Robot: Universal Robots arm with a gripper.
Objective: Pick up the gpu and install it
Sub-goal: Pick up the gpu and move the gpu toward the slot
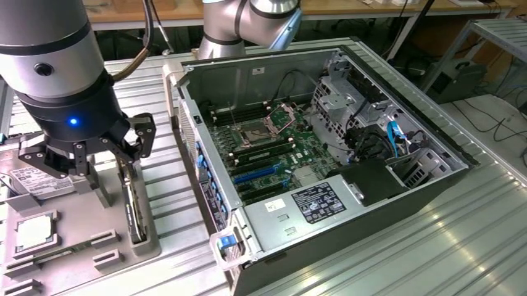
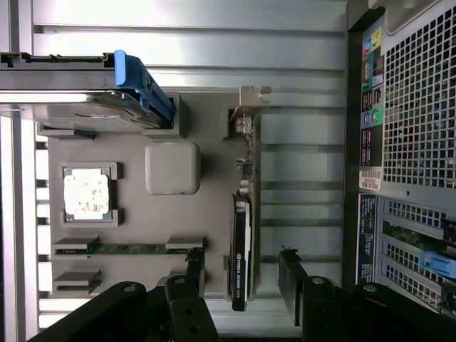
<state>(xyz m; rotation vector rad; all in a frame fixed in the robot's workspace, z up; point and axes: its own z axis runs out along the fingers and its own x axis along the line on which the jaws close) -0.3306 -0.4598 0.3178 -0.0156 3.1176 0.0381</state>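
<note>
The gpu (image 1: 137,213) stands on edge in a slot of the grey holder tray (image 1: 78,259), a thin dark card with a green board. In the wrist view the gpu (image 2: 242,242) shows its dark face edge-on, with the silver end bracket (image 2: 254,96) at its far end. My gripper (image 1: 115,185) hangs just over the card, open. In the wrist view my gripper (image 2: 242,274) has one finger on each side of the card's near end, with a gap to the card on both sides. Nothing is held.
The open computer case (image 1: 428,132) lies to the exterior view's right, its motherboard (image 1: 276,151) and blue slots (image 1: 253,176) exposed. The tray also holds a hard drive (image 2: 78,89), a processor chip (image 2: 86,194) and a memory stick (image 2: 128,248). The table is slatted metal (image 1: 461,246).
</note>
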